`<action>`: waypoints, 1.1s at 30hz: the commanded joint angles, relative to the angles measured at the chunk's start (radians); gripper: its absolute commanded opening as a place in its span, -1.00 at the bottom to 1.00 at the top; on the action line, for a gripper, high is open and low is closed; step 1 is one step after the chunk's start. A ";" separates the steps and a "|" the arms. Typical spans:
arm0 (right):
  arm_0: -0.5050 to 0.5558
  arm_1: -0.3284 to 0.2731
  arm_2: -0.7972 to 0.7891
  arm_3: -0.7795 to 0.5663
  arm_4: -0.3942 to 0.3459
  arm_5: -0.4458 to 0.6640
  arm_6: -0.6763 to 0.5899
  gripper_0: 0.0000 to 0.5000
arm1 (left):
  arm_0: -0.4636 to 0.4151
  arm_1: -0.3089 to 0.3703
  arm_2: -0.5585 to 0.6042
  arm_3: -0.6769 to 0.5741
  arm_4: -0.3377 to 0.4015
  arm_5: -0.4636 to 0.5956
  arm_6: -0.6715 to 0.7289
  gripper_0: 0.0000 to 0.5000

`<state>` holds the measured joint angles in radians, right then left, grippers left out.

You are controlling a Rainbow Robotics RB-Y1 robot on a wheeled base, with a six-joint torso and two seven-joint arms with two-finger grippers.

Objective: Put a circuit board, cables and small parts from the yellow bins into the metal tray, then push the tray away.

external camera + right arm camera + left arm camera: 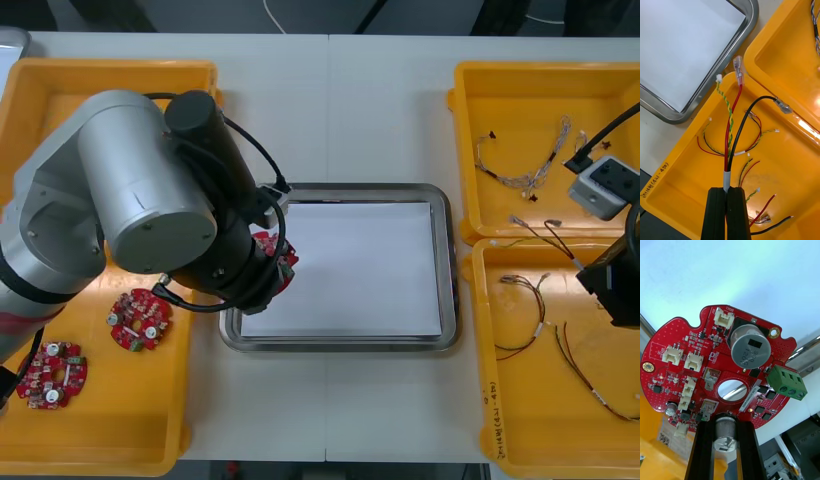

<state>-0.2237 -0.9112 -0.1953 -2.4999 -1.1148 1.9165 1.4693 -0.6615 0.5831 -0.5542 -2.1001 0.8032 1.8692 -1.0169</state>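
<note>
Gripping round red circuit board (pixel 711 352), left pincer (pixel 725 425) over shiny tray (pixel 450 270) rim; right pincer (pixel 727 189) pinching taped cables (pixel 727 176).

In the front view the left arm (pixel 130 190) hides the left tool (pixel 725 416), most of its circuit board (pixel 268 243) and part of the metal tray's (pixel 350 343) left rim — right of the tray, the right arm (pixel 610 285) is cut off by the picture's edge.

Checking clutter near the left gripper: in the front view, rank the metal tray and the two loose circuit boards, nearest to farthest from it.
1. Metal tray: the left gripper, shut on a held board, is over its left rim.
2. Inner loose board: left bin, beside the arm.
3. Outer loose board: same bin, farther left and nearer the robot.
</note>
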 commanded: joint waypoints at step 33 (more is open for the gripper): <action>-0.121 -0.117 0.126 0.050 0.038 0.003 0.155 -1.00 | -0.078 -0.017 -0.228 0.201 -0.030 -0.251 0.127 0.72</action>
<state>-0.3103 -0.9901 -0.0802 -2.4613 -1.0695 1.9165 1.5935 -0.6965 0.5828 -0.7709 -1.8857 0.7621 1.6436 -0.9995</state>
